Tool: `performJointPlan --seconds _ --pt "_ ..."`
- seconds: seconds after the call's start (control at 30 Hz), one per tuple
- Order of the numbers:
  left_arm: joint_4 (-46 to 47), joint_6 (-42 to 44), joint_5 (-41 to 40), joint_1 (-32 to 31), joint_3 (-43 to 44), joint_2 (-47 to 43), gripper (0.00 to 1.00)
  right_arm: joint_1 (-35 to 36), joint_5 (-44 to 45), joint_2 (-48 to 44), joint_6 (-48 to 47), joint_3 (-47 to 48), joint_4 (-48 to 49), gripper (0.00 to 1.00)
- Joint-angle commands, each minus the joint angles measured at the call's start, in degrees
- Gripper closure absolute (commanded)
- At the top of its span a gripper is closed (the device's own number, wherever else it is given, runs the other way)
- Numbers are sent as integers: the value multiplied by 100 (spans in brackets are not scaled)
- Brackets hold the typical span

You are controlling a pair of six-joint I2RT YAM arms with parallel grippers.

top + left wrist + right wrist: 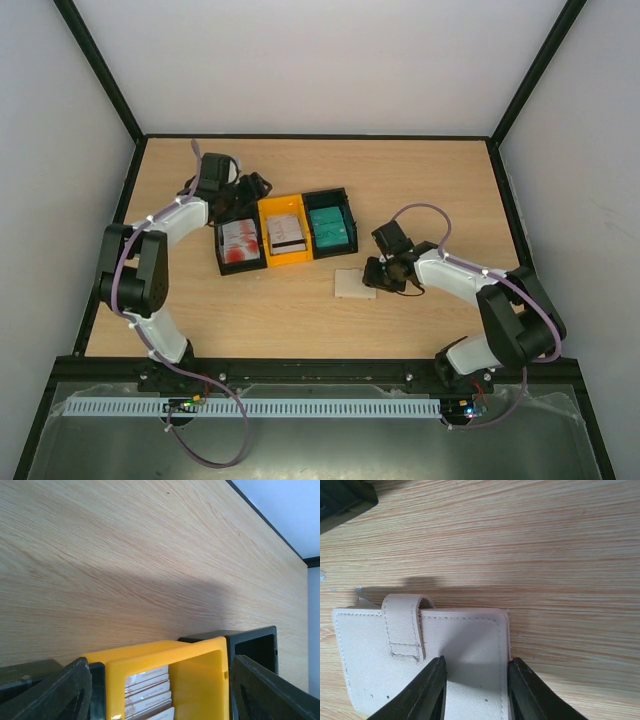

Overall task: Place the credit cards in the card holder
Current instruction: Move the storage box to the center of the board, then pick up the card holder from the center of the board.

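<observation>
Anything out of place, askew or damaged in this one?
Nothing spilled or damaged. The credit cards sit in the trays, whose row lies slightly skewed to the table edge. The card holder lies flat and closed under the right end effector.

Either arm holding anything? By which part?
Left fingers hold nothing. Right fingers are over the flat beige card holder, beside its tab; grip cannot be told.
</observation>
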Motion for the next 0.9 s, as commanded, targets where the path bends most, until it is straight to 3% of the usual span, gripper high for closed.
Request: performJointPlan --seconds 0.0,0.17,0.43,0.6,0.87 --pt "-76 183 -302 -68 104 -48 23 35 -200 65 -93 -84 173 69" --pt "-441 363 -640 -469 -265 -753 22 35 -474 111 -168 -171 306 76" --pt "-448 86 -856 -2227 -1311 -1732 22 35 -880 -7 -167 -325 526 75" --pt "-66 -10 -594 -2979 -1727 -1468 25 35 55 -168 -518 -263 359 59" --pt "12 -31 -192 -3346 -1512 -698 43 35 -141 44 -559 -221 738 59"
